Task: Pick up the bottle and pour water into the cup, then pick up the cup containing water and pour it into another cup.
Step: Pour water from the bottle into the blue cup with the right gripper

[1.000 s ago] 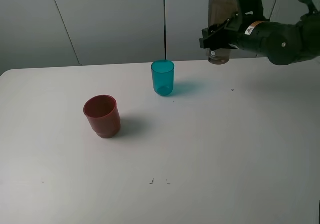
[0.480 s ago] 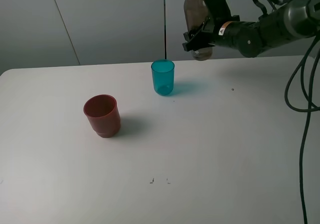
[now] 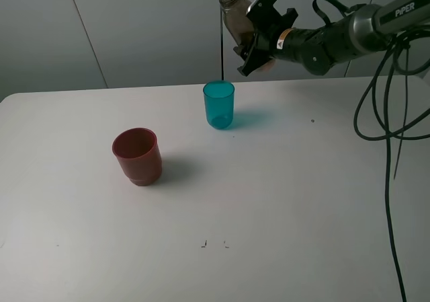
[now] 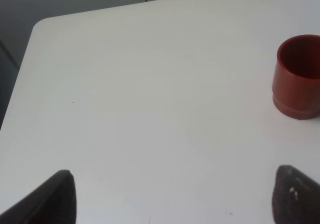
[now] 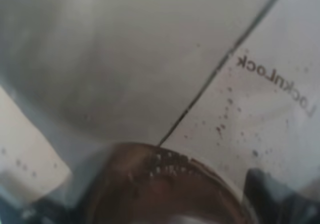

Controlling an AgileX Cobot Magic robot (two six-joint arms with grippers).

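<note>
Right gripper (image 3: 256,34) pinches the bottle (image 3: 235,9), tilted (mouth upward) high beside the cup (image 3: 219,104); pouring likely needs more tilt.

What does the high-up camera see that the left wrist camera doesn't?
Only the high camera shows the teal cup and the right hand gripping the bottle, tilted in the air, higher than that cup. Only the left wrist camera shows the left hand, its two dark fingertips spread wide with nothing between them. Both show the red-brown cup standing upright on the white table.
</note>
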